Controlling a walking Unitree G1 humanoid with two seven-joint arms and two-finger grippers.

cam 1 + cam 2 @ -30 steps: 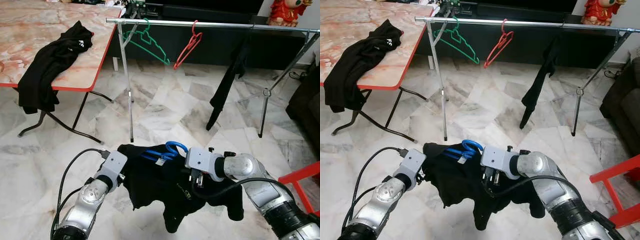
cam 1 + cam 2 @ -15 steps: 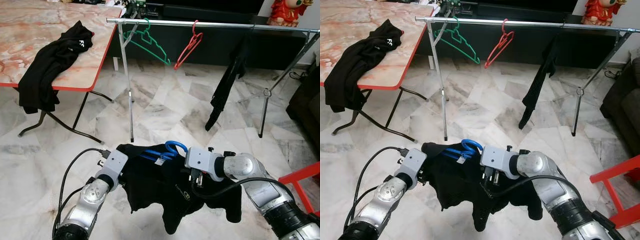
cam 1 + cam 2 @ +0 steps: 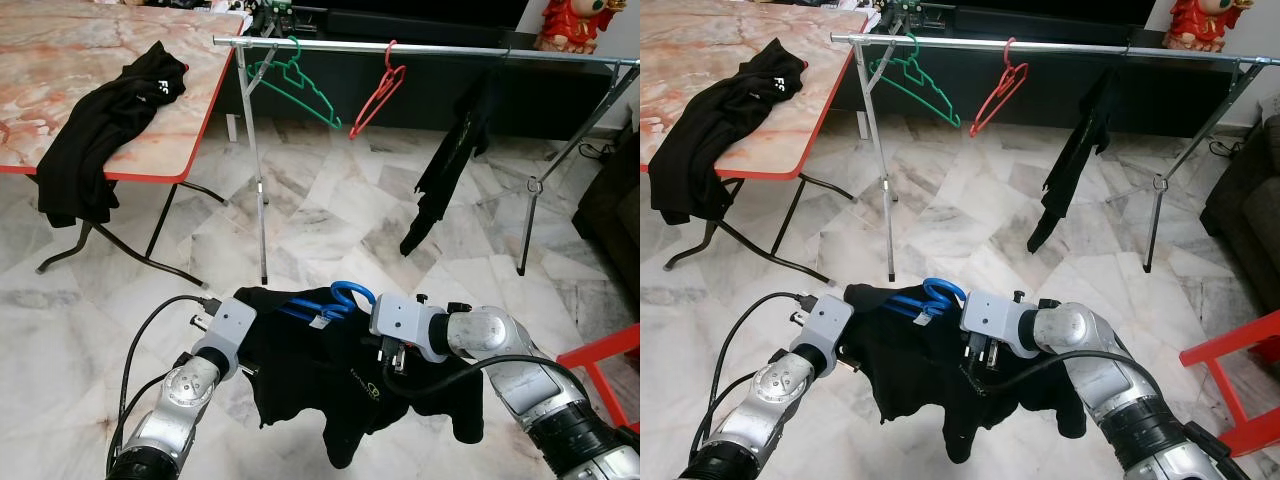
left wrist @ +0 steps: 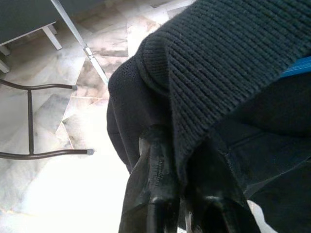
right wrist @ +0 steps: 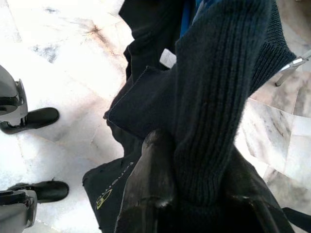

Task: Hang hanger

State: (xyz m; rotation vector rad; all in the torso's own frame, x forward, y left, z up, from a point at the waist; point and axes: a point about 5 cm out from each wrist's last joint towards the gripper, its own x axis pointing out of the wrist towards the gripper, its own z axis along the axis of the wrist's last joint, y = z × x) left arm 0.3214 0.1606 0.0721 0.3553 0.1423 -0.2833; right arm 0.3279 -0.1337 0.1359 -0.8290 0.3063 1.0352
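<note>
Hung black garment (image 3: 446, 165) swung leftward

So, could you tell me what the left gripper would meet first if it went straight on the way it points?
The black shirt: the left gripper is already shut on its ribbed edge, so cloth lies directly ahead.

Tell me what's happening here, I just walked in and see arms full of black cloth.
The robot holds a black shirt on a blue hanger between its left gripper and right gripper, both shut on the cloth. The clothes rail stands ahead across the floor, carrying a green hanger, a red hanger and a black garment.
</note>
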